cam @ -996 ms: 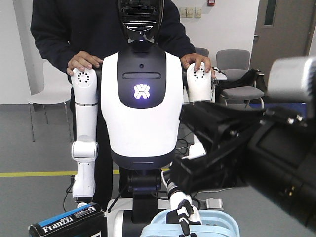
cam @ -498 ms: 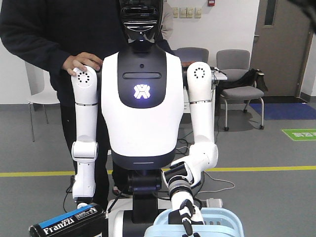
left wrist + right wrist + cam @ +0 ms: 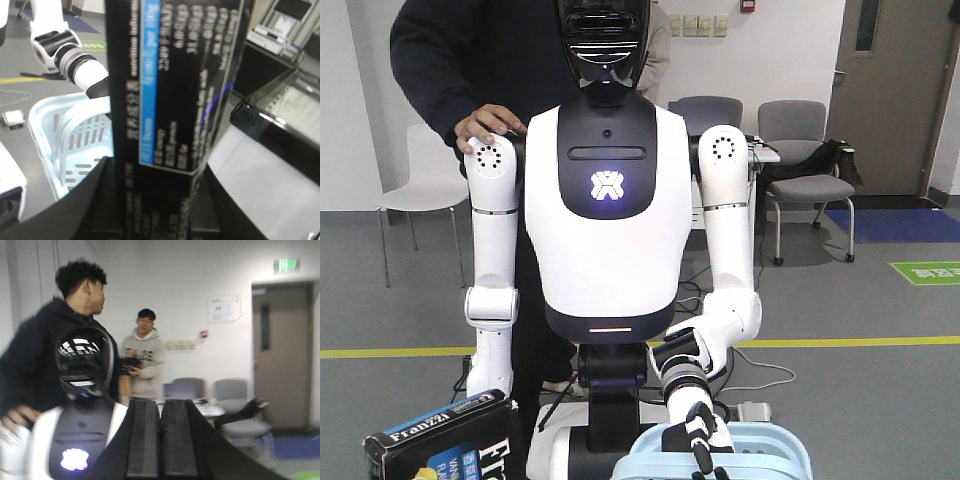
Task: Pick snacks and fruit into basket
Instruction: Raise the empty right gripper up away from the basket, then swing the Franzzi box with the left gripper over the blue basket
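The left gripper (image 3: 150, 205) is clamped on a black-and-blue biscuit box (image 3: 175, 85). Its dark jaws press the lower part of the box from both sides, and most of the box stands tall above them. The right gripper (image 3: 160, 412) has its jaws pressed together on nothing and points up into the room. The pale blue basket (image 3: 75, 150) is beside the box, not yet under it. It hangs from the black-fingered hand (image 3: 698, 440) of a white robot (image 3: 610, 200) facing us, and a man (image 3: 470, 60) stands behind that robot. The danger, as I judge it, is the tall box catching the basket's handle or that hand on the way over. Gripped so low, the box could twist loose and drop outside. The basket could also swing, since nothing rigid supports it.
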